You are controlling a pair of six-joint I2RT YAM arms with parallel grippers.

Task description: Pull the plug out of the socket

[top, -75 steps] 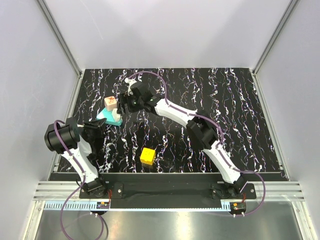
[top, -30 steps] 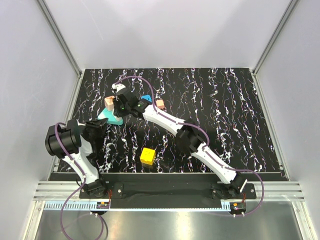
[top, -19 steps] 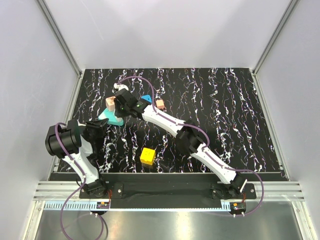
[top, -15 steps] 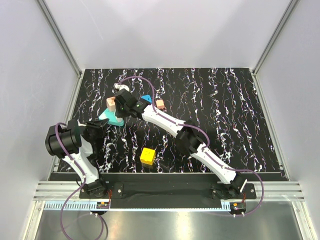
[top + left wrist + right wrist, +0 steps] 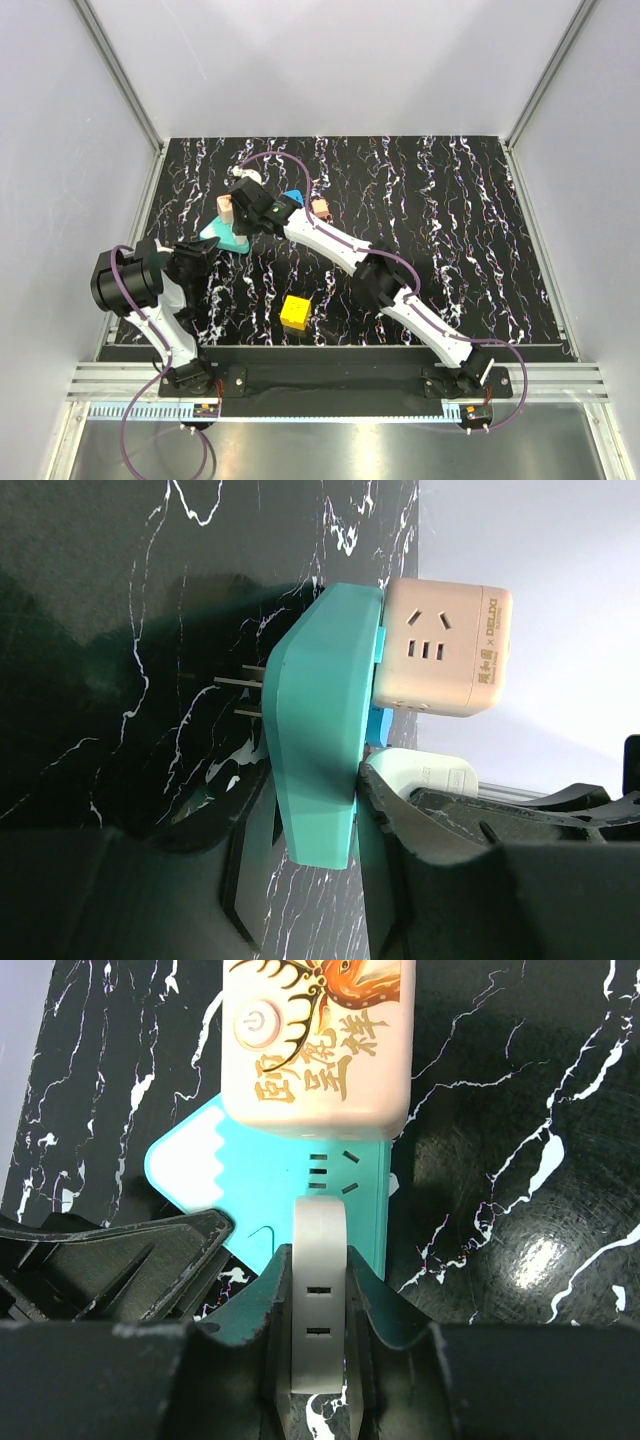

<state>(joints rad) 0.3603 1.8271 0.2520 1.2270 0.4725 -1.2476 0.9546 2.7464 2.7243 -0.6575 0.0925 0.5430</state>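
The tan plug (image 5: 320, 1040), with a reddish-orange picture on its top, sits plugged into the teal socket (image 5: 250, 1190). A white rounded block (image 5: 320, 1360) stands against the same face of the socket beside the plug, and my right gripper (image 5: 320, 1260) is shut on that block, not on the plug. My left gripper (image 5: 315, 850) is shut on the socket's (image 5: 320, 740) near edge. In the left wrist view the plug (image 5: 445, 645) shows its side outlets. From above, the plug (image 5: 227, 208) and socket (image 5: 222, 237) lie at the mat's left, the right gripper (image 5: 243, 215) over them.
A yellow cube (image 5: 295, 312) lies near the front of the black marbled mat. A small bright-blue block (image 5: 293, 197) and a salmon block (image 5: 321, 208) sit just right of the right wrist. The left wall rail (image 5: 150, 200) runs close to the socket.
The right gripper and the tan plug have shifted slightly to the right. The left arm has stayed in place on the socket.
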